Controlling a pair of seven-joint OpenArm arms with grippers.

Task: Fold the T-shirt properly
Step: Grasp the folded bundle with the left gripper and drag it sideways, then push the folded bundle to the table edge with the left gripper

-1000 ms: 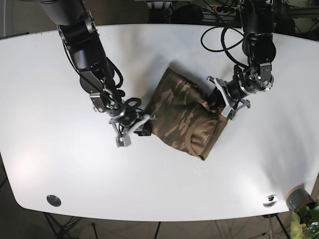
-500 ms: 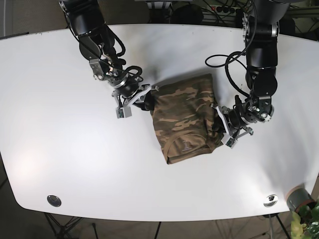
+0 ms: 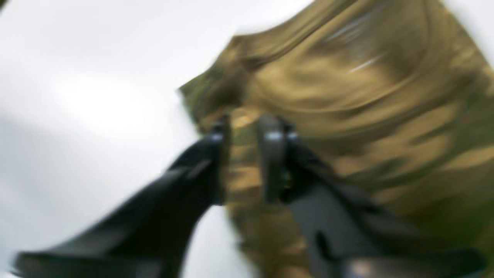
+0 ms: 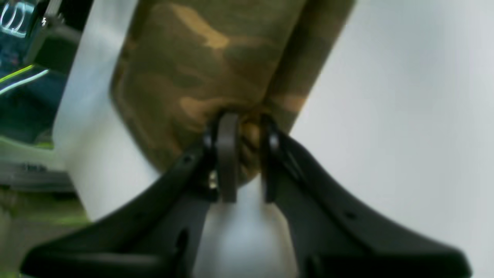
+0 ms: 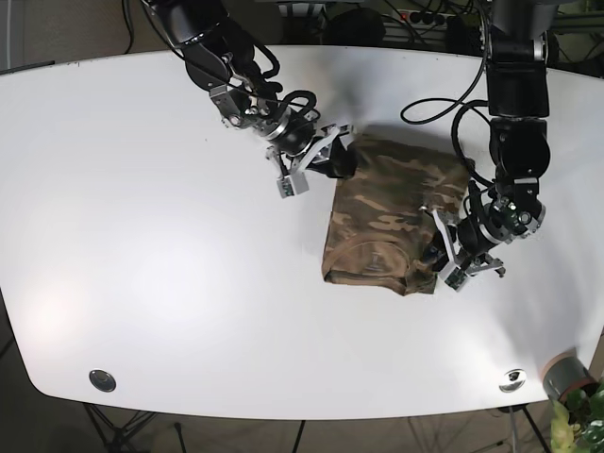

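Observation:
The camouflage T-shirt [image 5: 396, 222] lies folded into a compact block right of the white table's middle. My right gripper [image 5: 326, 162], on the left in the base view, is shut on the shirt's upper left corner; the right wrist view shows cloth [image 4: 216, 69] pinched between its fingers [image 4: 227, 154]. My left gripper [image 5: 444, 247], on the right in the base view, is opening just above the shirt's lower right corner. In the blurred left wrist view, cloth [image 3: 347, 100] shows beneath its fingers [image 3: 270, 154].
The white table [image 5: 142, 264] stretches wide to the left and front. Two round metal fittings [image 5: 102, 379] sit near the front edge. A grey pot with a plant [image 5: 566, 377] stands at the front right corner. Cables [image 5: 425, 75] hang at the back right.
Both grippers have carried the shirt to the right while turning it. The right gripper moved up and right, the left gripper moved down. The shirt now lies further right.

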